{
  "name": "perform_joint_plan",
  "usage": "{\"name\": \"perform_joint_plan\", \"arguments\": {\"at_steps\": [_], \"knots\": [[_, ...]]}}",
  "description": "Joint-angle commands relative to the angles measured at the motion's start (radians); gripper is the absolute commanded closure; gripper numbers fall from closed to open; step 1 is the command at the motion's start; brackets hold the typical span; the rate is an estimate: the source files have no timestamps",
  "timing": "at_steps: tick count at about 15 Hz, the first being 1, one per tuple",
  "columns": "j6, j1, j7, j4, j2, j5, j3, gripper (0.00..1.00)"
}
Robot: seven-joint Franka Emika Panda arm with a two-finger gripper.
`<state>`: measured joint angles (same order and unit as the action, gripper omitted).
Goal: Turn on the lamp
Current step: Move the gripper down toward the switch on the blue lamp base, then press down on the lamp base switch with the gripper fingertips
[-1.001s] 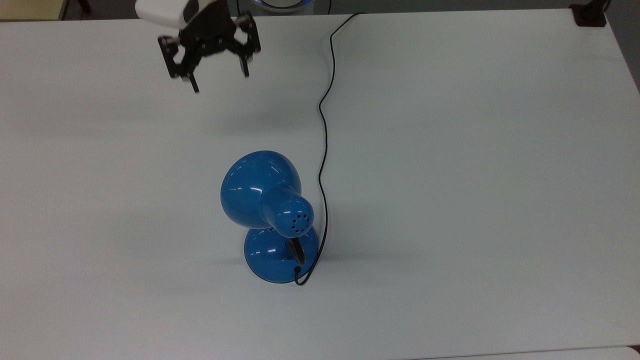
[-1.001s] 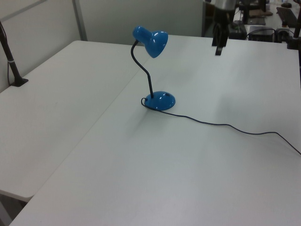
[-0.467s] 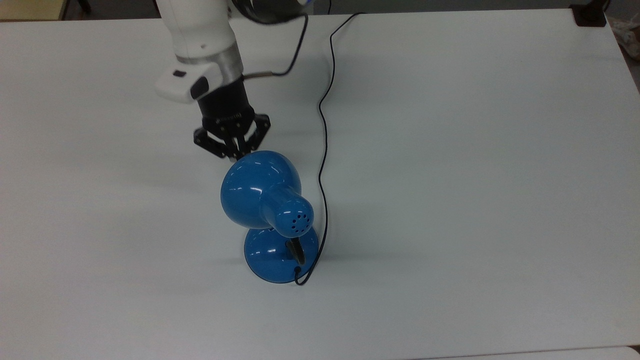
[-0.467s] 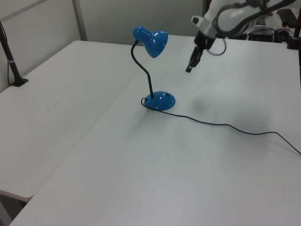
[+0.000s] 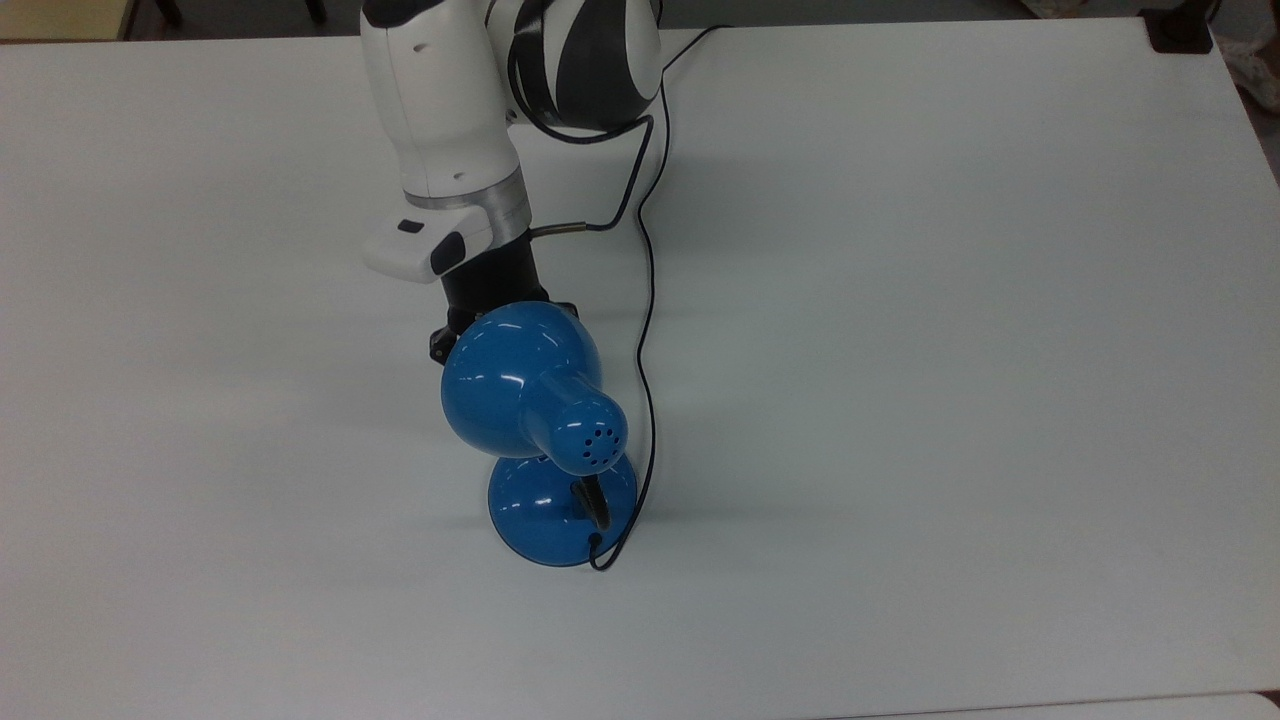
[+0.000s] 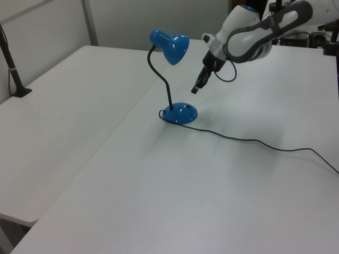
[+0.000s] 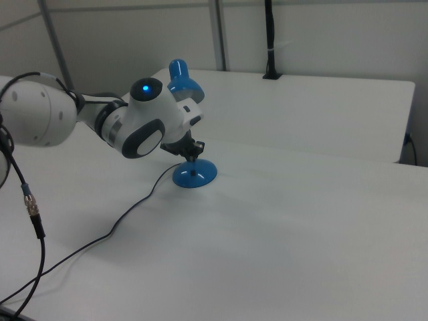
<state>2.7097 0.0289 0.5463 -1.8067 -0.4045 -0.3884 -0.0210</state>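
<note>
The small glossy blue metal desk lamp [image 6: 170, 79] with its bell-shaped shade is standing near the middle of the white worktop [image 6: 238, 185], its thin black cord [image 6: 254, 142] trailing away. The arm's black gripper [image 6: 196, 88] is hanging just above the lamp's round domed base [image 6: 180, 112], apparently narrowed, holding nothing. The approach seems to be in hand; next, I judge, comes a careful downward press on a switch on the base.
</note>
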Motion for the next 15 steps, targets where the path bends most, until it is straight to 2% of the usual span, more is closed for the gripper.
{"name": "perform_joint_plan", "arguments": {"at_steps": [1, 15], "knots": [[0.01, 0.023, 0.027, 0.075, -0.074, -0.02, -0.005, 1.0], [0.082, 0.037, 0.041, 0.081, -0.132, 0.075, -0.008, 1.0]]}}
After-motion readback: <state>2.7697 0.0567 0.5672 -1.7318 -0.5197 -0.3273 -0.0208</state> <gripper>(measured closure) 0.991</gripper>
